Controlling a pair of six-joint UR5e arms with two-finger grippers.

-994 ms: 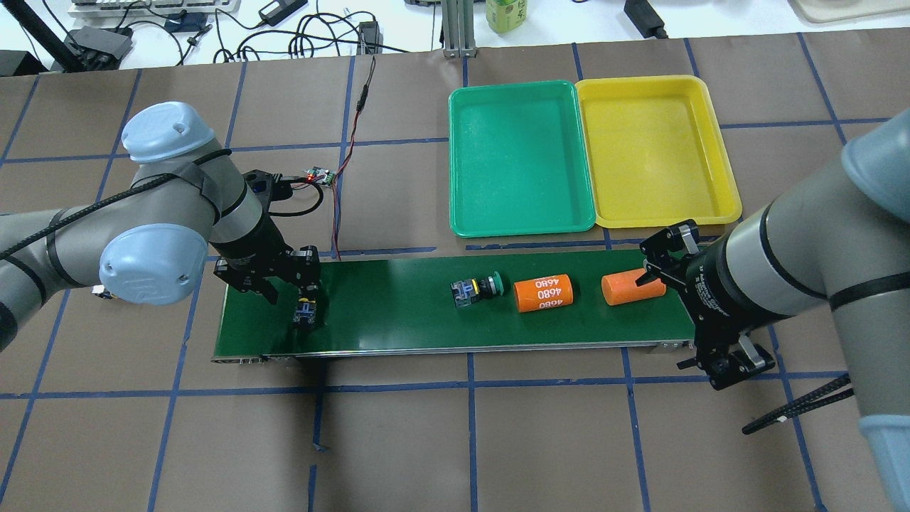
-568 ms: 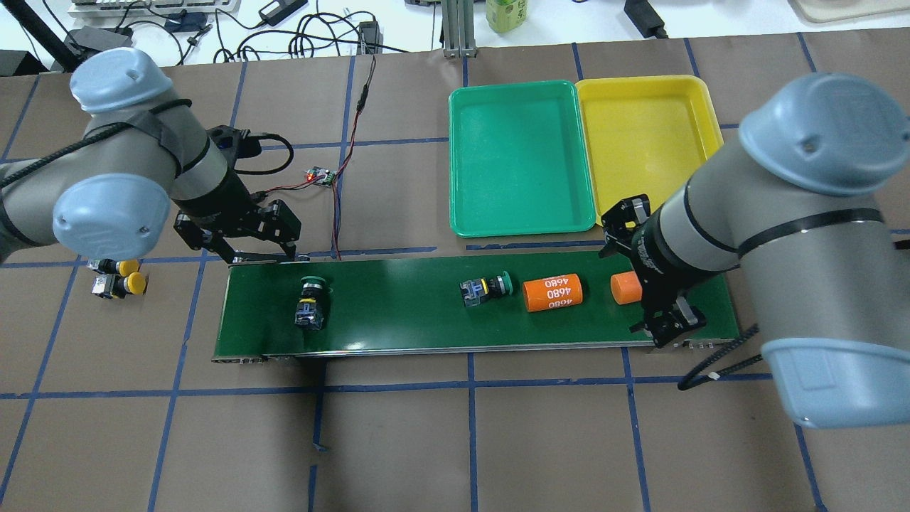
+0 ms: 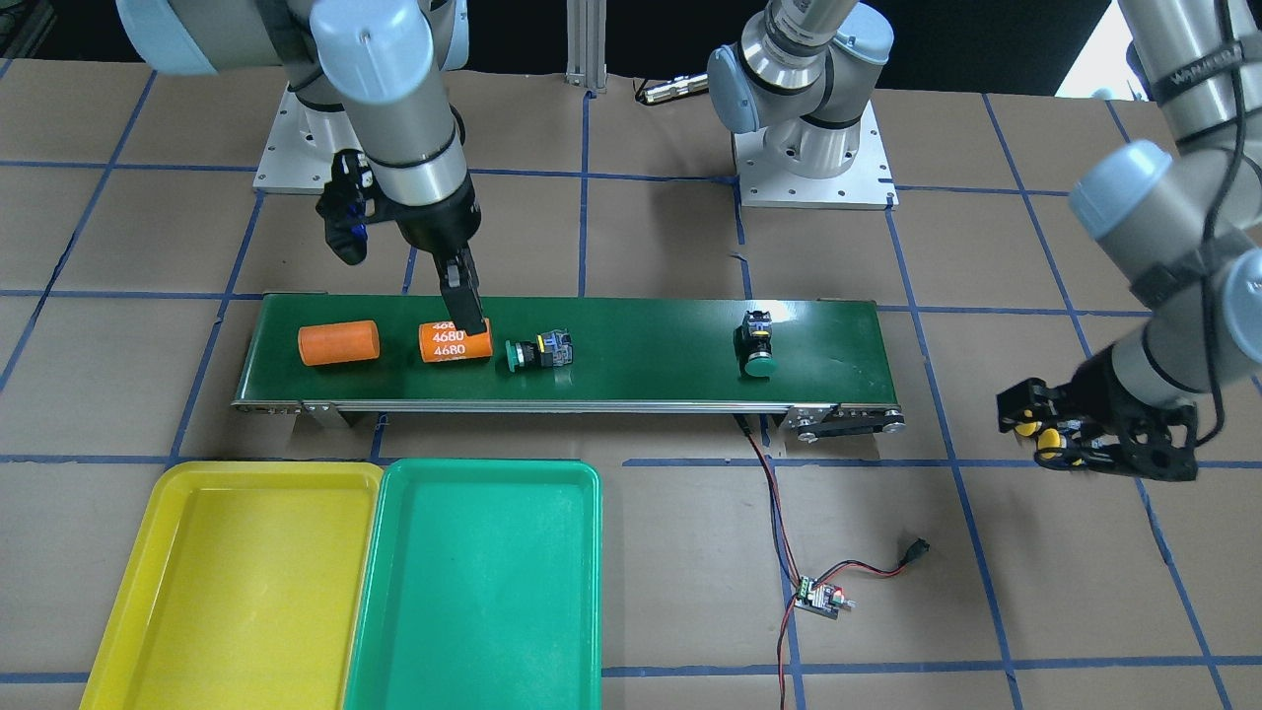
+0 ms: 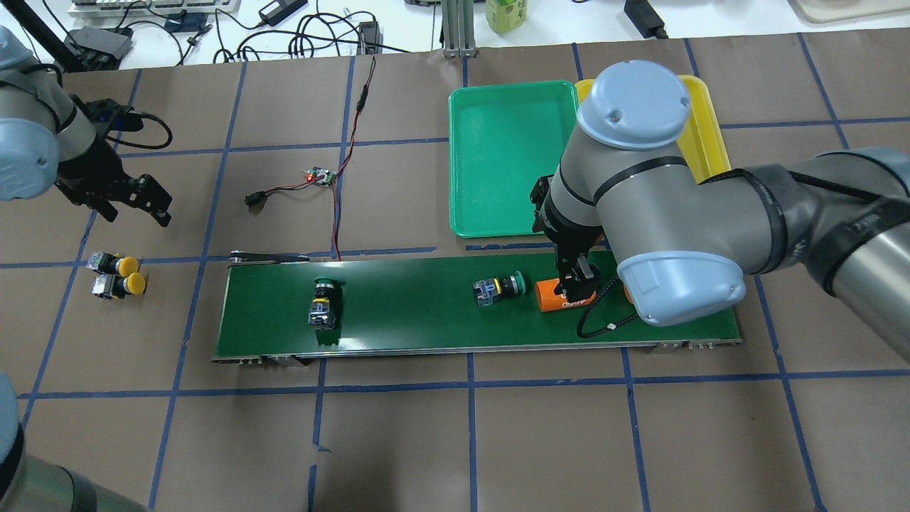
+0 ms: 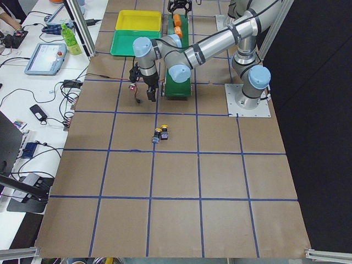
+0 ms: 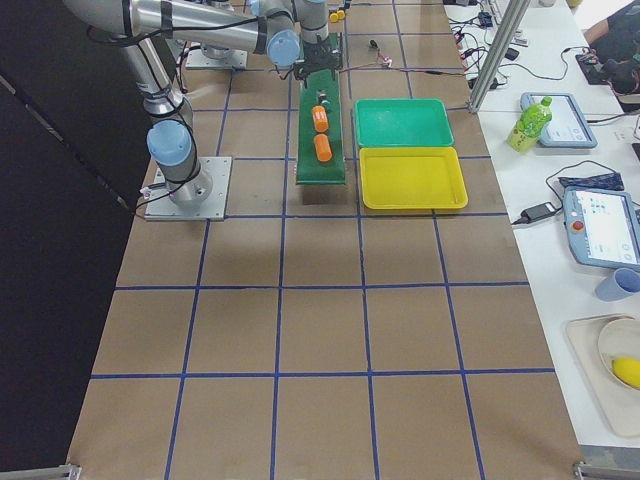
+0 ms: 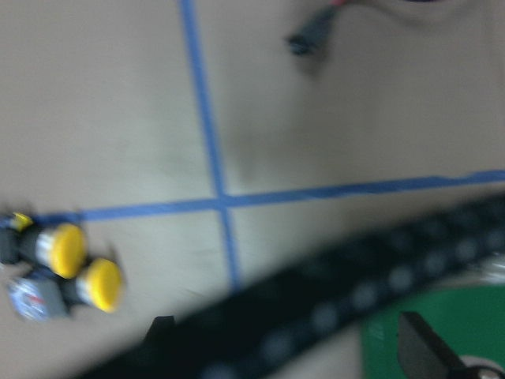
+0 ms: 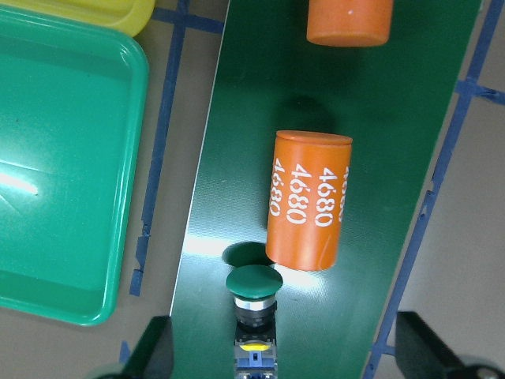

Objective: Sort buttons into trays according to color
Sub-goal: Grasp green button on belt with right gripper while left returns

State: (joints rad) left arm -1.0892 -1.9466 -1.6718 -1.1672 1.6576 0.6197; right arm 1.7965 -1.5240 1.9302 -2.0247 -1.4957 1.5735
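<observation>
Green button (image 8: 254, 286) is framed by the spread right tool (image 8: 288, 349); the cylinder (image 8: 308, 201) just beside could be pinched or knocked instead.

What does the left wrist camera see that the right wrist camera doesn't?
Only the left wrist view shows two yellow buttons lying on the table. Only the right wrist view shows a green button, the "4680" orange cylinder, a plain orange cylinder and the green tray. Both show the green conveyor belt and blue tape lines.
</observation>
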